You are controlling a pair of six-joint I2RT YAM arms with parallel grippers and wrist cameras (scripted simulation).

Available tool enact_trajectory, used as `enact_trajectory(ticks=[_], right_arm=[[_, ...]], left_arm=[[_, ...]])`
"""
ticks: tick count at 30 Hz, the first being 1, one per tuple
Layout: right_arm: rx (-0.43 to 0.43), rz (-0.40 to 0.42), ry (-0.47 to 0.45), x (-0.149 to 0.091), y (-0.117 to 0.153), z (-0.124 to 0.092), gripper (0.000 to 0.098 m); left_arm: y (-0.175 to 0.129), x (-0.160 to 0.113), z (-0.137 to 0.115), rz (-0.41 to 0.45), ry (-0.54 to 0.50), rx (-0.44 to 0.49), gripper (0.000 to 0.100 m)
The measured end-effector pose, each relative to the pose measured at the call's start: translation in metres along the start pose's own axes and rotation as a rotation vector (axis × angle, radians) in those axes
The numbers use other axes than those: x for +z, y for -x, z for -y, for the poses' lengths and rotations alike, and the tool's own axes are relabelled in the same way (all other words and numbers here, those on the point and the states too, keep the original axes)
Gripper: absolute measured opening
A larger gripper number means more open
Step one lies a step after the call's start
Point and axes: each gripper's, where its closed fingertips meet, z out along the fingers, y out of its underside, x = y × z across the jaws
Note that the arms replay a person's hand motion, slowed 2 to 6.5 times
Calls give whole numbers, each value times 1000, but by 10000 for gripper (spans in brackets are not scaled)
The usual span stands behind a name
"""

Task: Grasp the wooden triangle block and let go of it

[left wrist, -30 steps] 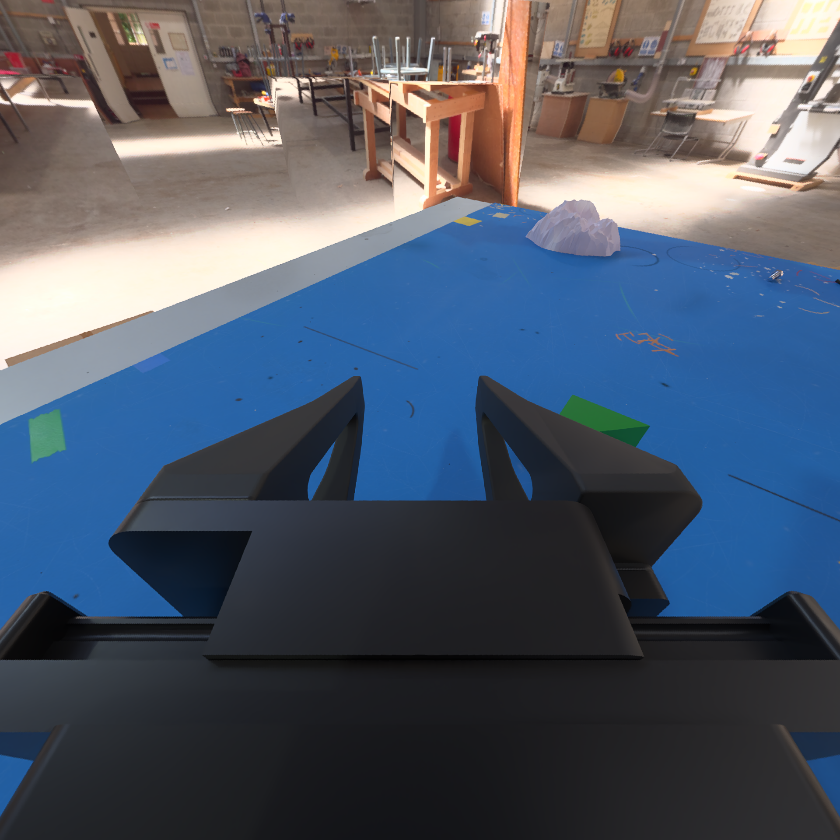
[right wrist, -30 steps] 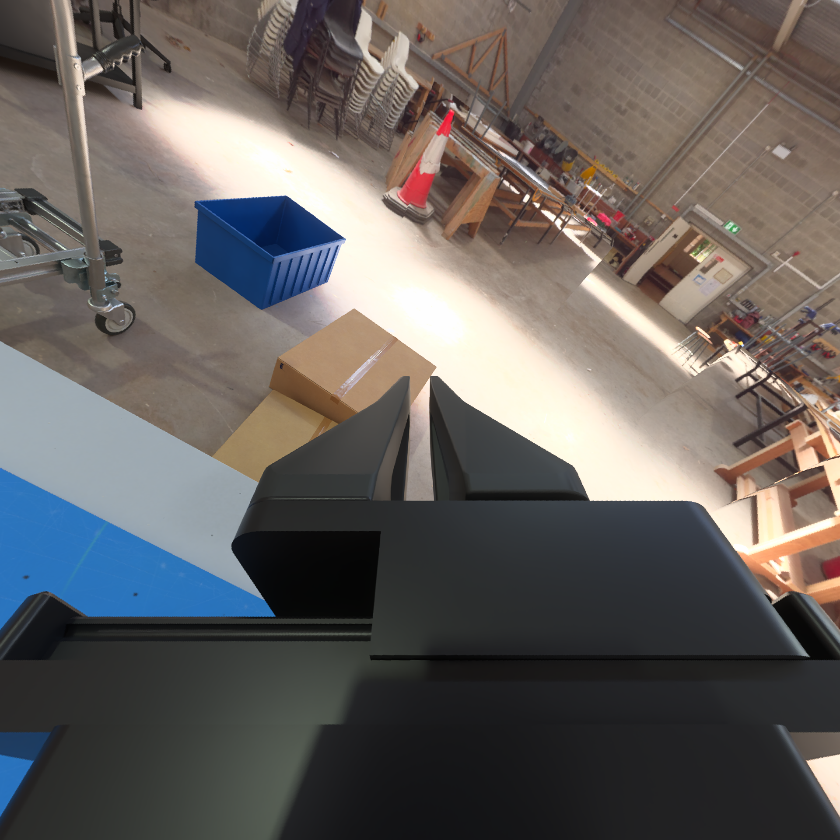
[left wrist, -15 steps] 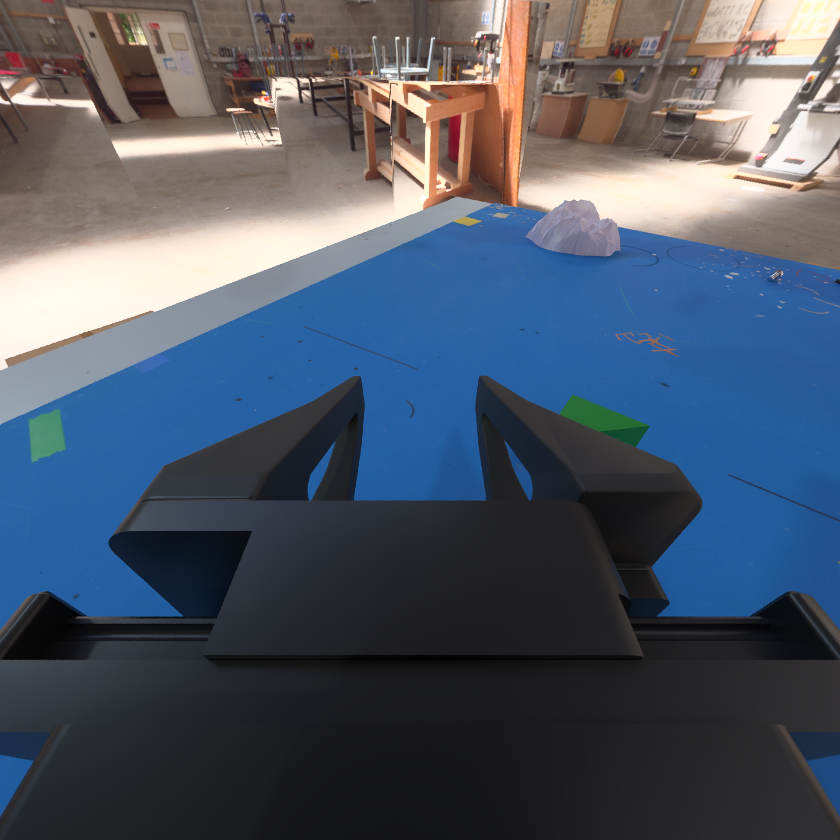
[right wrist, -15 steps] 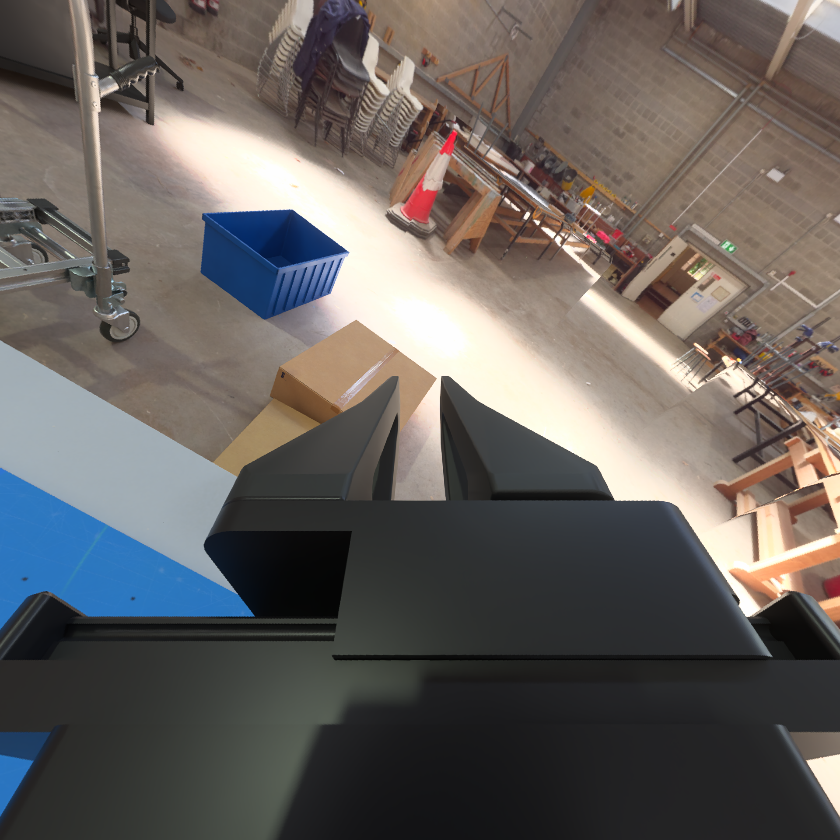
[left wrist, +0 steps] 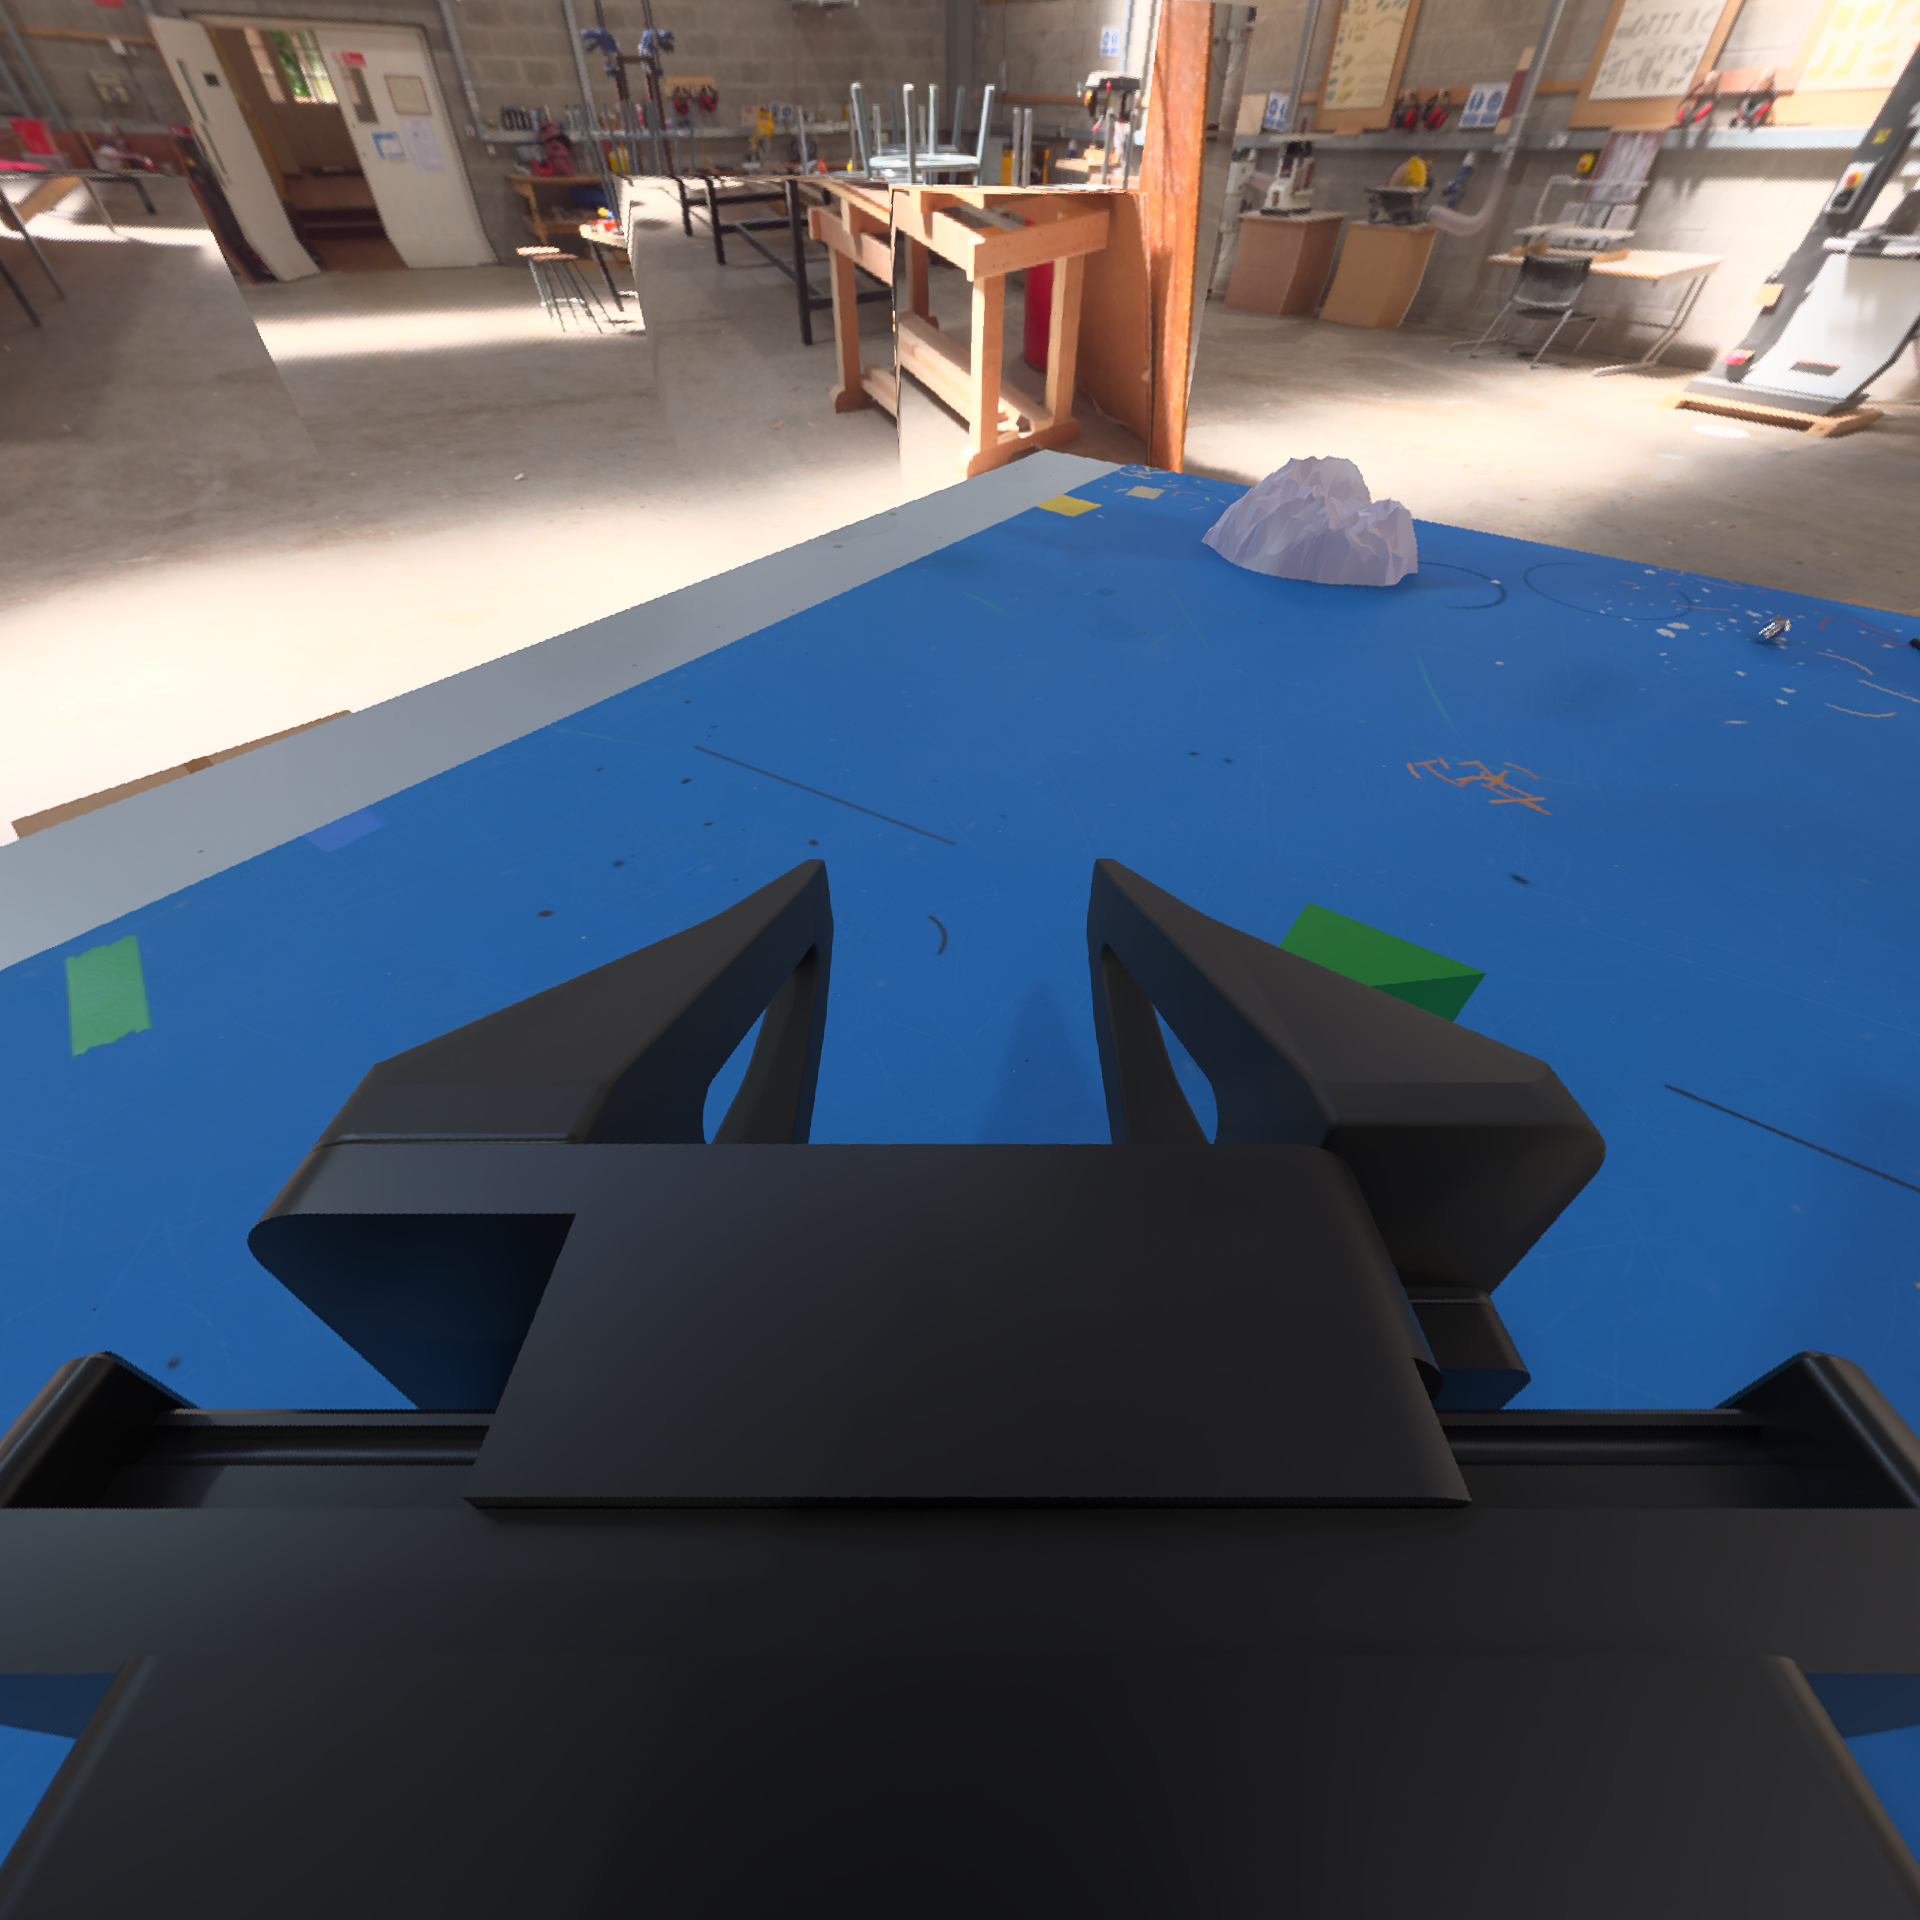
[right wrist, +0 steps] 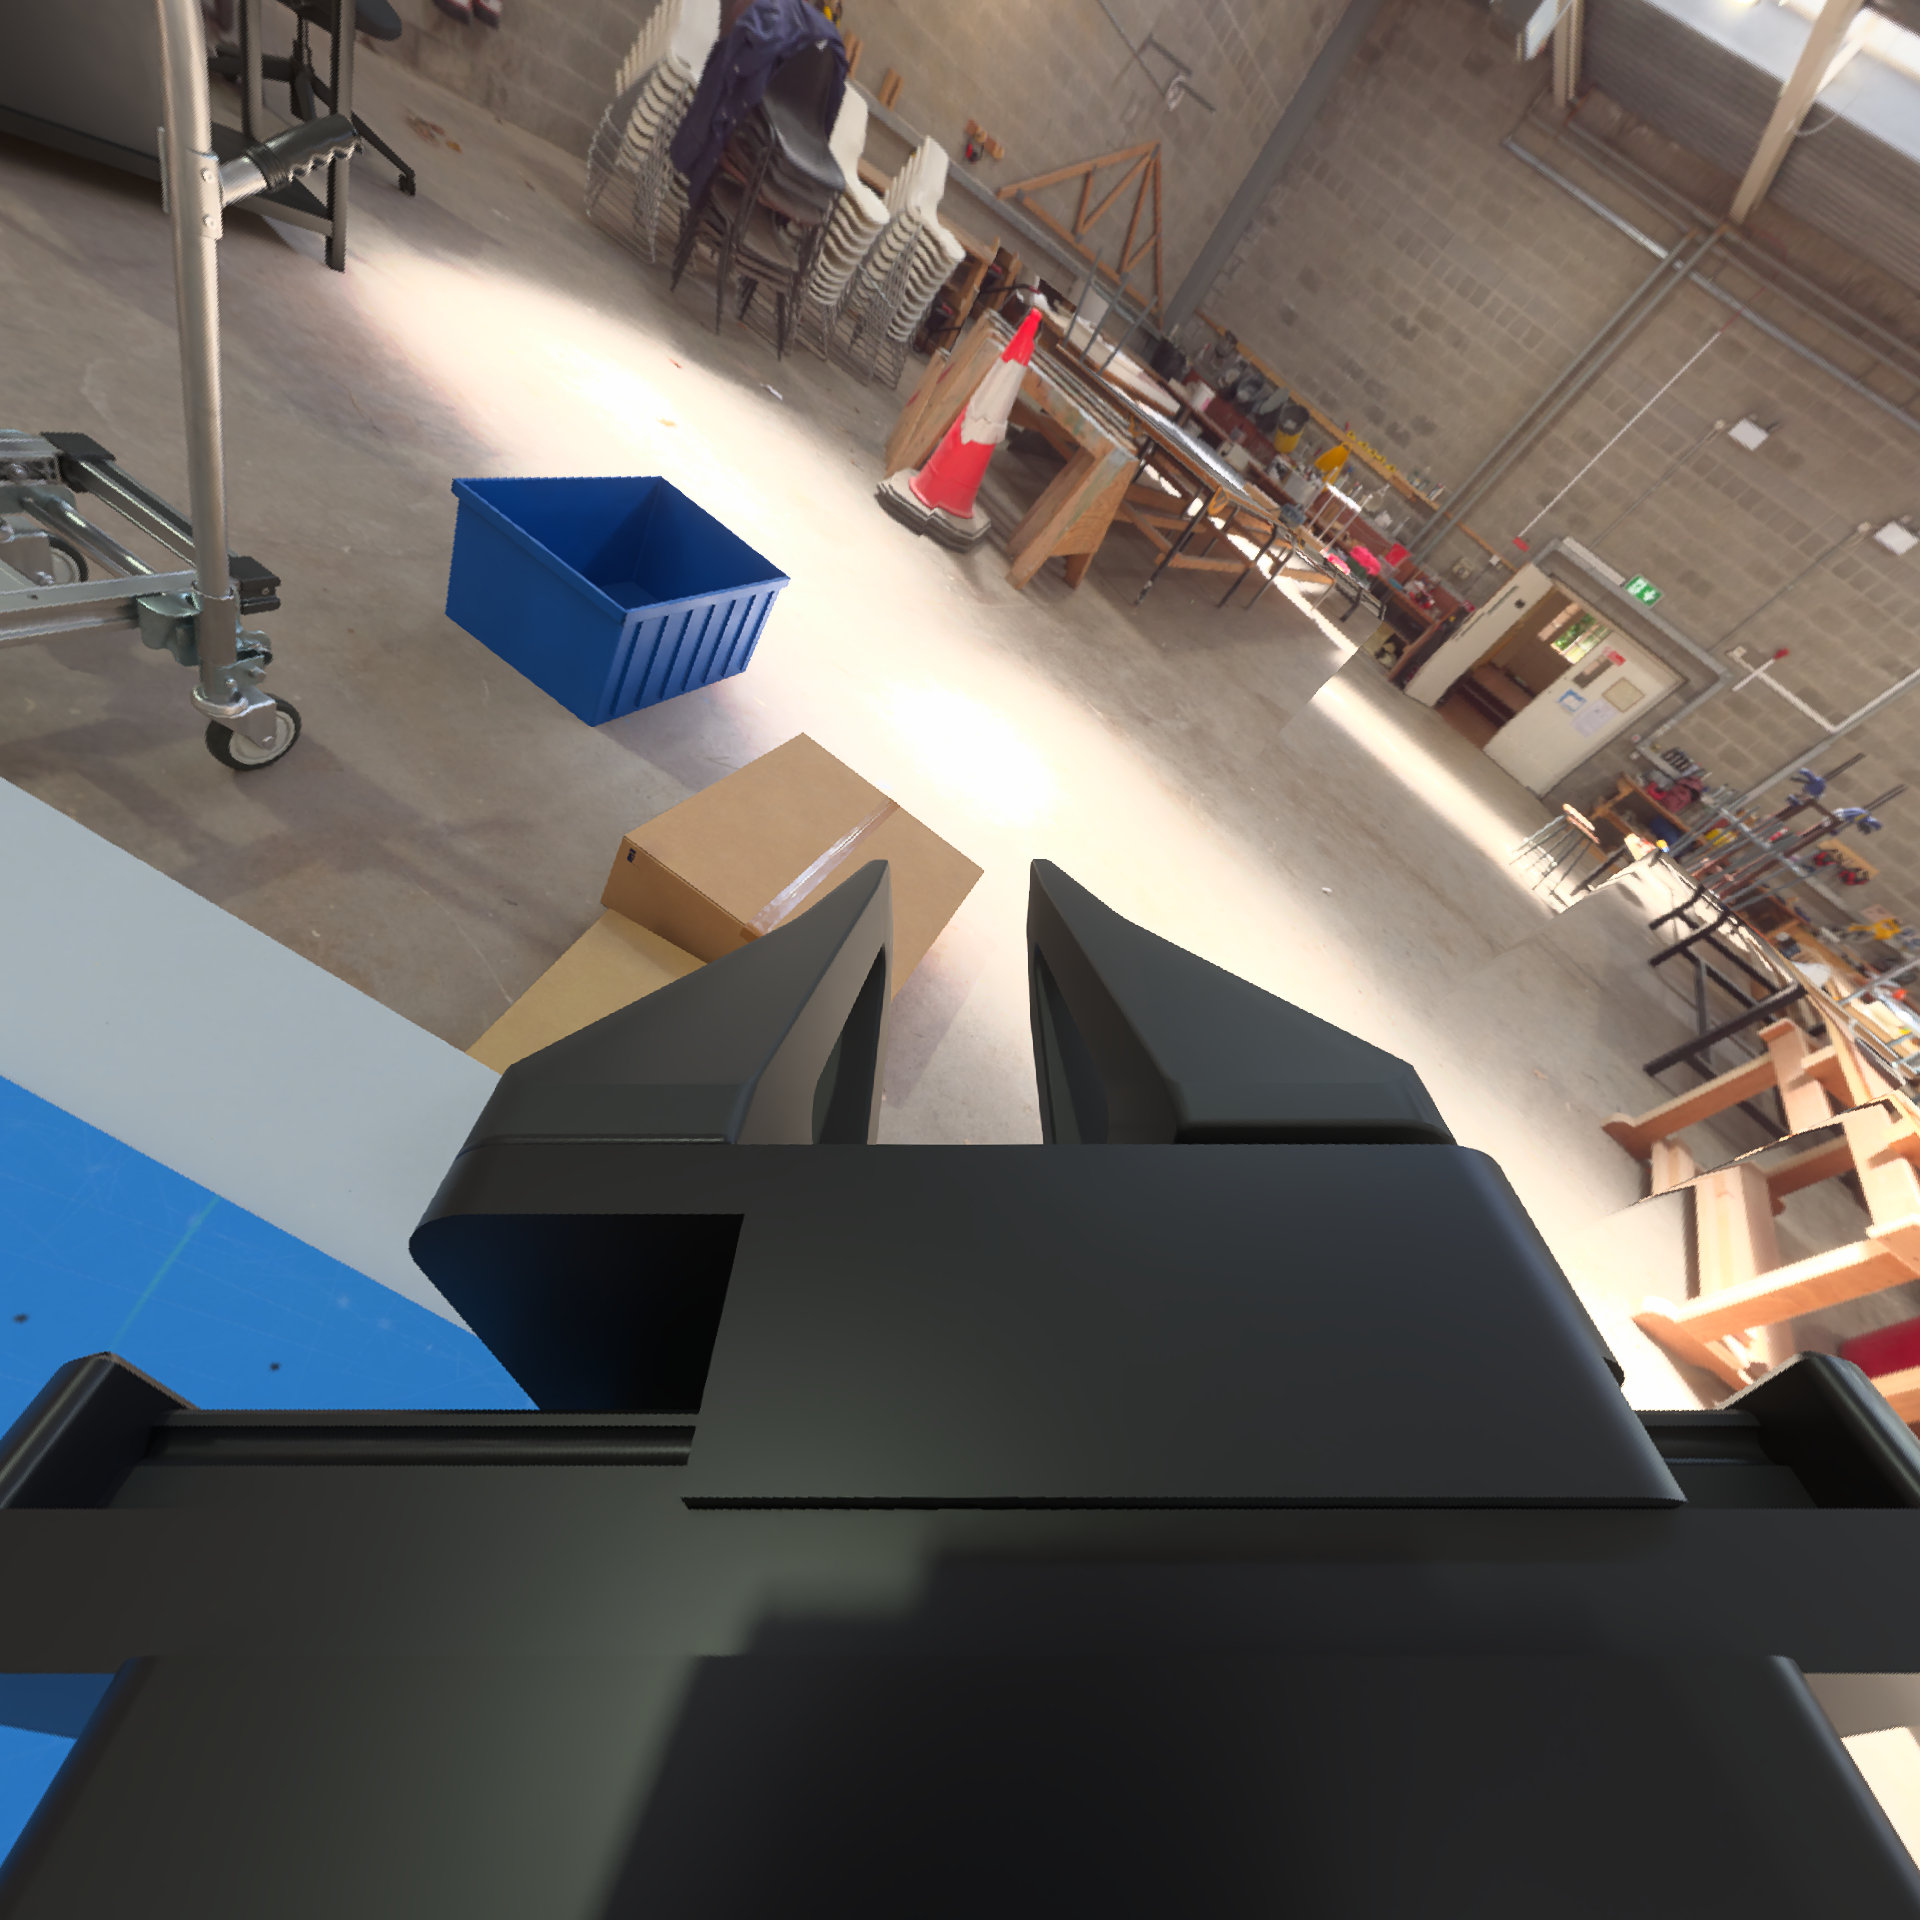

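A green wedge-shaped block [left wrist: 1382,961] lies on the blue table top [left wrist: 1039,675], partly hidden behind my left gripper's right finger [left wrist: 1247,997]. My left gripper [left wrist: 958,883] is open and empty, low over the table, with the block just to its right. My right gripper [right wrist: 958,883] is open and empty; it points out past the table's grey edge [right wrist: 208,997] toward the workshop floor. No block shows in the right wrist view.
A crumpled white lump [left wrist: 1314,525] lies near the table's far edge. Green tape [left wrist: 106,992] marks the table at left. Beyond the table: a blue bin [right wrist: 613,592], a cardboard box [right wrist: 790,842], a wheeled metal frame [right wrist: 197,582].
The right gripper's fingers have spread from nearly shut to open, and its view has tilted up and back a little. The left gripper and the block have not moved.
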Motion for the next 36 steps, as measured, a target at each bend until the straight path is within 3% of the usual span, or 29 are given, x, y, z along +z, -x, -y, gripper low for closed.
enact_trajectory(ticks=[19, 36], right_arm=[[-10, -35, 31, -9, -1, -20, 399], [-11, -40, 45, -14, -4, -30, 370]], left_arm=[[0, 0, 0, 0, 1, 0, 421], [0, 0, -2, -1, 7, -2, 423]])
